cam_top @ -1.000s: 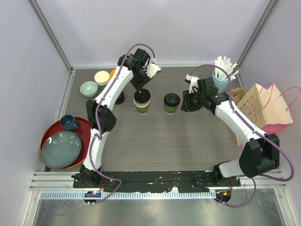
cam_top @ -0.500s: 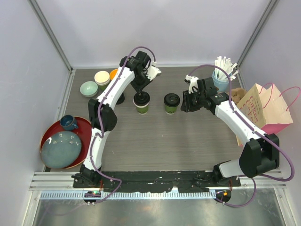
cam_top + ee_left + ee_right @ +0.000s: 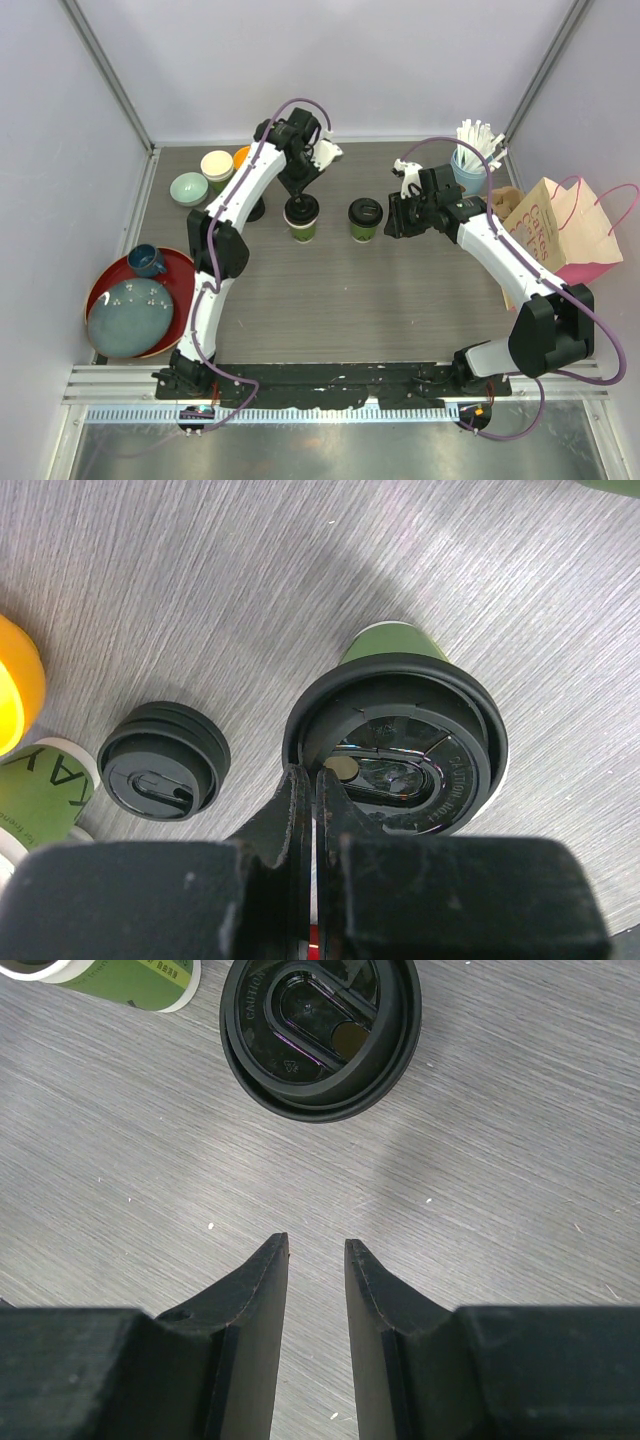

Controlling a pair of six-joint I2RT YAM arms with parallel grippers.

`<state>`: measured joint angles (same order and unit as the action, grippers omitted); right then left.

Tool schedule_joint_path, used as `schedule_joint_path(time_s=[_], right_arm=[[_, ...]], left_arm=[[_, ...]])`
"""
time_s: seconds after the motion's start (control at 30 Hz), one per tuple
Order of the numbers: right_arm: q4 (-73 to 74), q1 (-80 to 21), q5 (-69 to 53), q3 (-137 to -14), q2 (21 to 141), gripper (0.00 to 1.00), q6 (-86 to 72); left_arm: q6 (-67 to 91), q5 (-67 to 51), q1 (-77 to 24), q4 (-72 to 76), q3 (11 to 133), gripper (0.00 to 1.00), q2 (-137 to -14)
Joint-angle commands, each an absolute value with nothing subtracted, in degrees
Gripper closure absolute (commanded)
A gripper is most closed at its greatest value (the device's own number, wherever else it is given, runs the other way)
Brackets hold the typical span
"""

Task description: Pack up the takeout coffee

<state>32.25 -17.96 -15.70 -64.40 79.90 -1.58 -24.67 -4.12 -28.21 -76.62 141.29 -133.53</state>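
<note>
Two dark-green cups with black lids stand mid-table: the left cup [image 3: 301, 220] and the right cup [image 3: 365, 219]. My left gripper [image 3: 300, 196] is right above the left cup. In the left wrist view its fingers [image 3: 296, 798] are shut, with the tips at the near-left rim of that cup's lid [image 3: 400, 745]. A sliver of white cup rim shows on the lid's right side. My right gripper [image 3: 393, 218] is just right of the right cup. It is open by a narrow gap and empty [image 3: 317, 1245], with that cup's lid [image 3: 320, 1035] ahead of it.
A loose black lid [image 3: 165, 760] lies left of the left cup. A cream-topped cup [image 3: 217, 165], an orange item and a mint bowl [image 3: 189, 188] are at the back left. The red tray [image 3: 105, 280] holds a blue plate and cup. The straw cup [image 3: 472, 160] and a paper bag [image 3: 560, 230] are on the right.
My left gripper has shifted slightly over the left cup, and its lid looks flatter now. The right arm has not moved.
</note>
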Motion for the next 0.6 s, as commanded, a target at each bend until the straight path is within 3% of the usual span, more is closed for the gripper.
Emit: schedule_joint_path(time_s=[0.0,0.57], right_arm=[[31.99,-18.46,-15.47,-65.92,78.4,0.65,-0.97],[32.34,-18.63,-15.65,-66.18,78.75,0.65,-0.79]], left_arm=[[-25.75,-5.71,-27.95,-89.38,142.91,1.0,-129.55],[-26.54,-6.77,-27.86,-90.88,140.98,1.0,-128.41]])
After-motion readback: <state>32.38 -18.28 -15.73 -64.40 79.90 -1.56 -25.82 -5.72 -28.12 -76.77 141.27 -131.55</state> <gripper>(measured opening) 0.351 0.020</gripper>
